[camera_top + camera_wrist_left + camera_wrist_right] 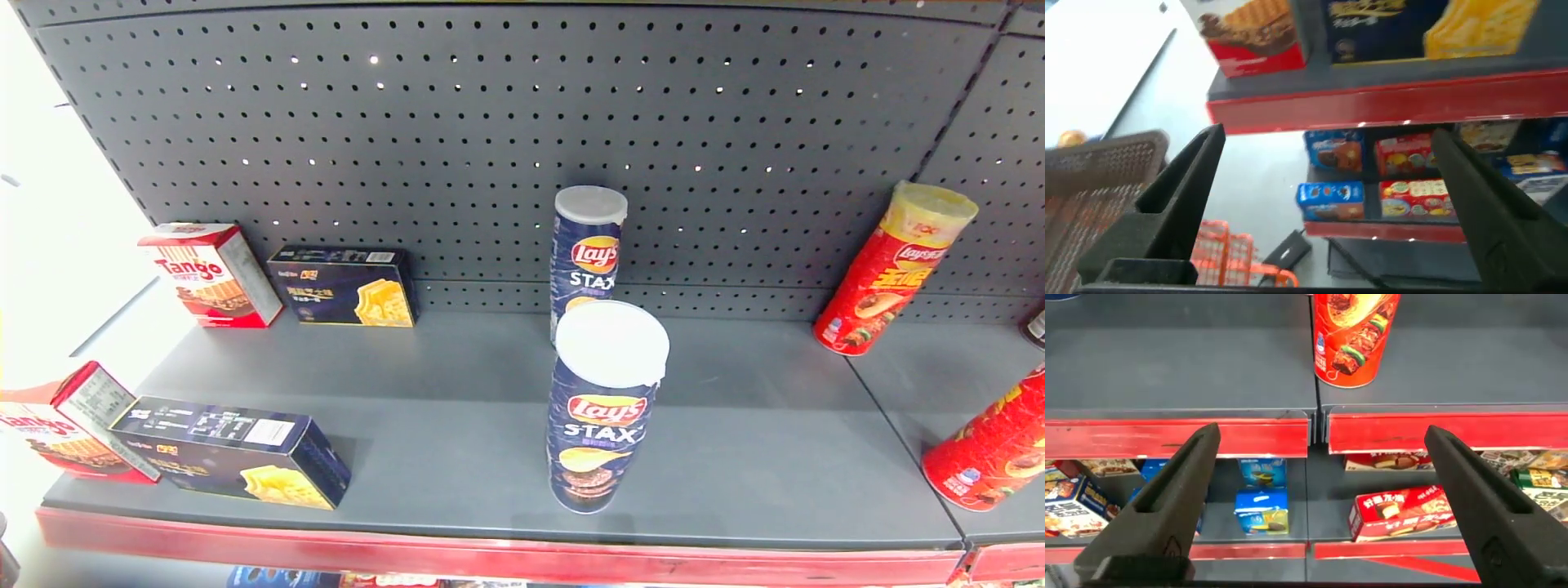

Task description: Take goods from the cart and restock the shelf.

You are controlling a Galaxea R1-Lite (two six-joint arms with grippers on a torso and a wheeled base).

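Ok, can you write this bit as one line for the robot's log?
left gripper open, empty | right gripper open, empty | front blue chip can upright near front of shelf | rear blue chip can upright by pegboard

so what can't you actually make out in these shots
Head view: front red box is cut by the left edge and partly covered by the front dark blue box.
Head view: front red can runs off the right edge, top unseen.
Head view: rear blue can has its base hidden behind the front blue can.
Left wrist view: basket is blurred and cut by the edge; contents unclear.
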